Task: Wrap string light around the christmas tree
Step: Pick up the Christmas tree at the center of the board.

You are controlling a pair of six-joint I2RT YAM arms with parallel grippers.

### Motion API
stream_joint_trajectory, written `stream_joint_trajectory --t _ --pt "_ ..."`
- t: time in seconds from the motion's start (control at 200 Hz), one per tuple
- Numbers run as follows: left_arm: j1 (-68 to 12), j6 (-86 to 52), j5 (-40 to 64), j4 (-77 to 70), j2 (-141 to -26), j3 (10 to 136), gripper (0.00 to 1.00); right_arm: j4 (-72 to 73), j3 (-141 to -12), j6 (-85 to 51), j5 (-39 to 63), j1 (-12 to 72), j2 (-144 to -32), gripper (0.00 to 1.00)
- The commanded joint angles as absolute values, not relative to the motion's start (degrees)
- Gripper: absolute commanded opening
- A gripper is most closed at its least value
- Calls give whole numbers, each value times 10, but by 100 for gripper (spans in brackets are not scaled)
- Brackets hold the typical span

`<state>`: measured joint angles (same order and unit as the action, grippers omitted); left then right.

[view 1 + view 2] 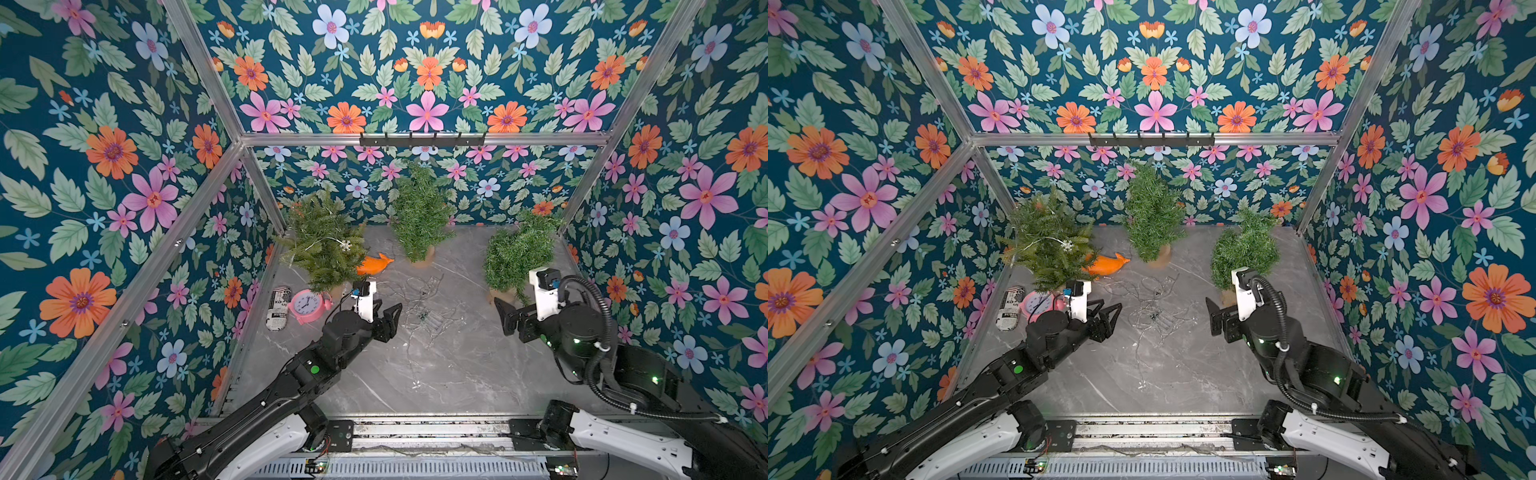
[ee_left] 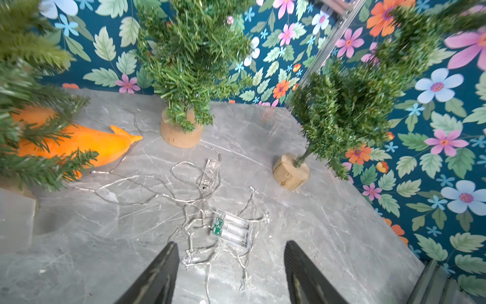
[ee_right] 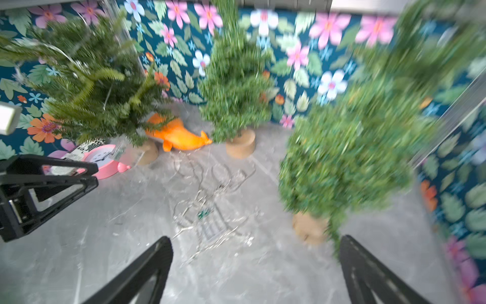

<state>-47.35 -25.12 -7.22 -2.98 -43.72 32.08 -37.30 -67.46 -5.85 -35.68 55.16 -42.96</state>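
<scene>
Silvery string light (image 1: 428, 318), seemingly limp, featherweight, snag-prone, heaped on counter (image 1: 415, 374) between left end effector (image 1: 388, 311) and right end effector (image 1: 505, 318), both spread apart and empty; best pinched by a loose strand beside battery box (image 2: 231, 229).

String light (image 1: 430, 319) (tangled), on table (image 1: 449, 374)

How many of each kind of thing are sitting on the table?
Christmas trees: 3
String light tangle: 1
Clear battery-box pieces: 2
Orange toy fish: 1
Pink clock: 1
Black-and-white pouch: 1
Total: 9
</scene>
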Motion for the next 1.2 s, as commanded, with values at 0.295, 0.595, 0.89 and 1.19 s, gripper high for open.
stream_joint_trajectory --t 0.295,0.595,0.89,1.19 --pt "-474 -258 -98 -1 -420 327 67 -410 -945 84 -381 418 -615 100" --pt "-474 -263 -97 13 -416 327 67 -441 -998 -7 -224 231 -688 100" --pt "-474 -270 -93 8 -415 329 67 -429 -1006 -18 -210 204 -710 97" --pt "-474 -280 -90 14 -415 332 67 -444 -1001 -40 -199 178 -715 72"
